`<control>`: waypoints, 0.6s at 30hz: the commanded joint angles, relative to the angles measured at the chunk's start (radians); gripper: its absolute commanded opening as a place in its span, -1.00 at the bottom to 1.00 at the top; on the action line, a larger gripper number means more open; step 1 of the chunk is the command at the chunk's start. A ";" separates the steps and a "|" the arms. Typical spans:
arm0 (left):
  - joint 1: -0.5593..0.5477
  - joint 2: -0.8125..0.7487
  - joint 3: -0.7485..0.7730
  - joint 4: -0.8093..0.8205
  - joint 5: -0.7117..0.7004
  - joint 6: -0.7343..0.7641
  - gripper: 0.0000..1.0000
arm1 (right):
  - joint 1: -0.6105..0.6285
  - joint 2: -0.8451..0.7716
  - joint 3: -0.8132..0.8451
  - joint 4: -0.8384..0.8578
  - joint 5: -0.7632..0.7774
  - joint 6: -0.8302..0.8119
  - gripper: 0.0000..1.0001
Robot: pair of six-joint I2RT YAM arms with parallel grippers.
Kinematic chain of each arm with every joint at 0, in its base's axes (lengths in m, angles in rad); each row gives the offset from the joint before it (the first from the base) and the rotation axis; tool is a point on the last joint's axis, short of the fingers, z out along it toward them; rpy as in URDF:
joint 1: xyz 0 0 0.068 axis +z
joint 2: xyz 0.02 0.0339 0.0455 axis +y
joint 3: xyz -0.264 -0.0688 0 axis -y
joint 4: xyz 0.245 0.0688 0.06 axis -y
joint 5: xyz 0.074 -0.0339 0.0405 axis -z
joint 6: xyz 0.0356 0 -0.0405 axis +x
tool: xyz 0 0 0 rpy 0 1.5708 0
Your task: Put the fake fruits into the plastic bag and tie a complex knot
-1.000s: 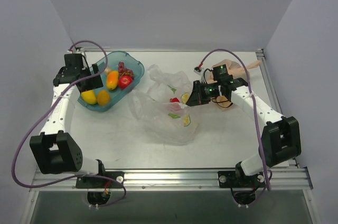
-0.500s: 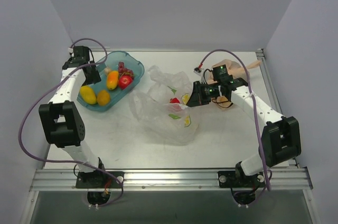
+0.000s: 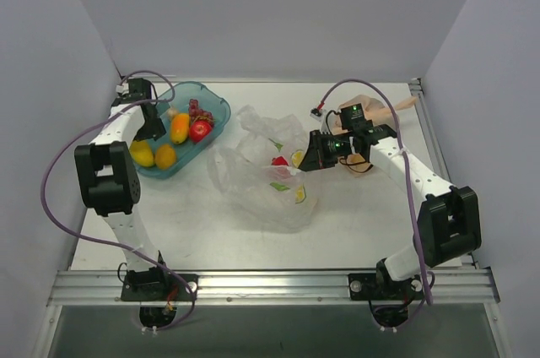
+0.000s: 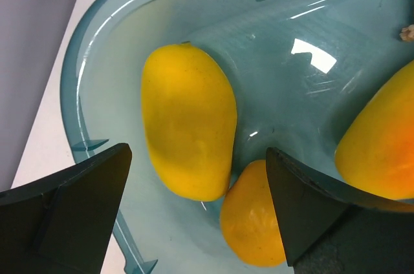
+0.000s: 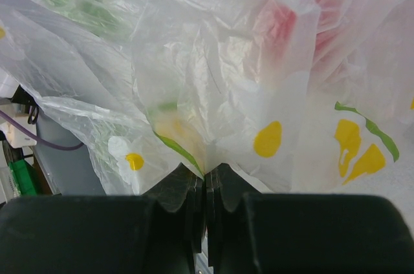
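Note:
Several fake fruits lie in the teal tray [image 3: 221, 105]: a yellow one [image 3: 142, 154], an orange one [image 3: 165, 155], a yellow-orange one [image 3: 180, 127] and a red one [image 3: 200, 129]. My left gripper [image 3: 151, 125] hangs open over the tray's left end. In the left wrist view the yellow fruit [image 4: 187, 128] and the orange fruit [image 4: 255, 222] lie between its spread fingers, untouched. The crumpled clear plastic bag [image 3: 261, 182] lies mid-table, with red and yellow-green shapes showing through it. My right gripper [image 3: 302, 160] is shut on the bag's right edge [image 5: 213, 67], lifting a fold. No knot shows.
A peach-orange tied bag [image 3: 375, 111] lies at the back right, behind the right arm. Purple grapes [image 3: 199, 109] sit at the tray's far side. A third yellow-orange fruit [image 4: 381, 151] lies just right of the left fingers. Grey walls close in the table on three sides.
The left arm has come down toward the tray's left end, keeping the open gripper over the yellow fruits. The right arm and the bag have not moved.

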 commanded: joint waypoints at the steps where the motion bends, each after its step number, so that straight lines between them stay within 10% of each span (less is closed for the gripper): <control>1: 0.003 0.030 0.056 0.024 -0.019 -0.041 0.94 | -0.009 -0.017 0.015 -0.023 -0.006 -0.015 -1.00; 18: 0.029 0.150 0.117 0.014 0.110 -0.133 0.93 | -0.017 -0.011 0.025 -0.026 -0.003 -0.012 -1.00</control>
